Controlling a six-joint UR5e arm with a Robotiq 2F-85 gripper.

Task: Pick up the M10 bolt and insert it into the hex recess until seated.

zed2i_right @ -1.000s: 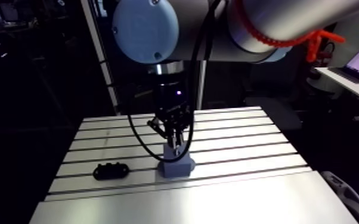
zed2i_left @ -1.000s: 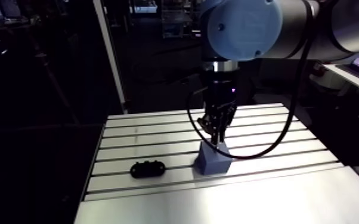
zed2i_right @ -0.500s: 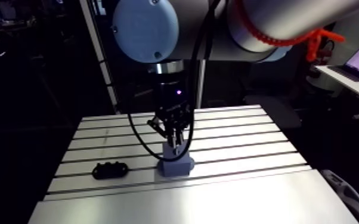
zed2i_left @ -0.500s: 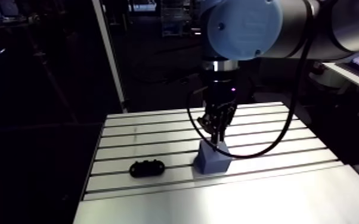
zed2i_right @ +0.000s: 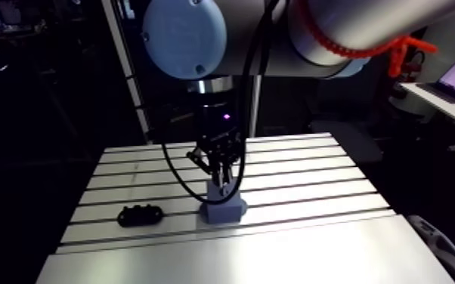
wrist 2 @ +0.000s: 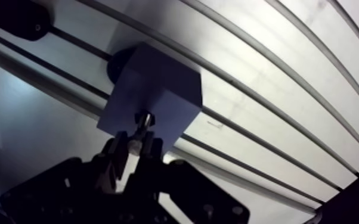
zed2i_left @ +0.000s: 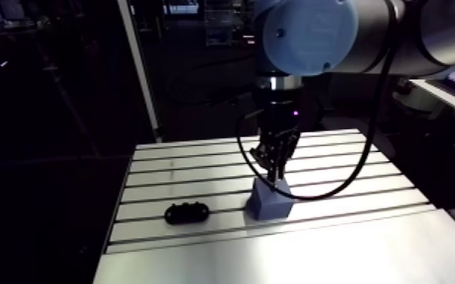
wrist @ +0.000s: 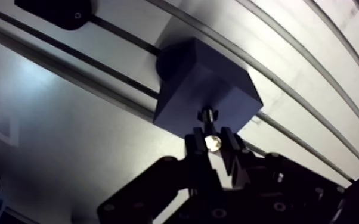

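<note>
My gripper [wrist: 212, 143] is shut on the M10 bolt [wrist: 209, 122], a dark shank with a shiny end showing between the fingertips. The bolt points down at the top face of a grey-blue block [wrist: 206, 86], and its lower end meets that face near the middle. Whether it sits inside a recess is hidden by the bolt itself. In the arm view the gripper [zed2i_left: 276, 175] hangs straight above the same block [zed2i_left: 270, 204], which stands on the slotted table [zed2i_left: 336, 170].
A black oblong fixture [zed2i_left: 187, 214] with holes lies on the table left of the block, also seen in the wrist view as the fixture [wrist: 56, 11] beyond the block. A smooth plate [zed2i_left: 314, 253] covers the table's front part.
</note>
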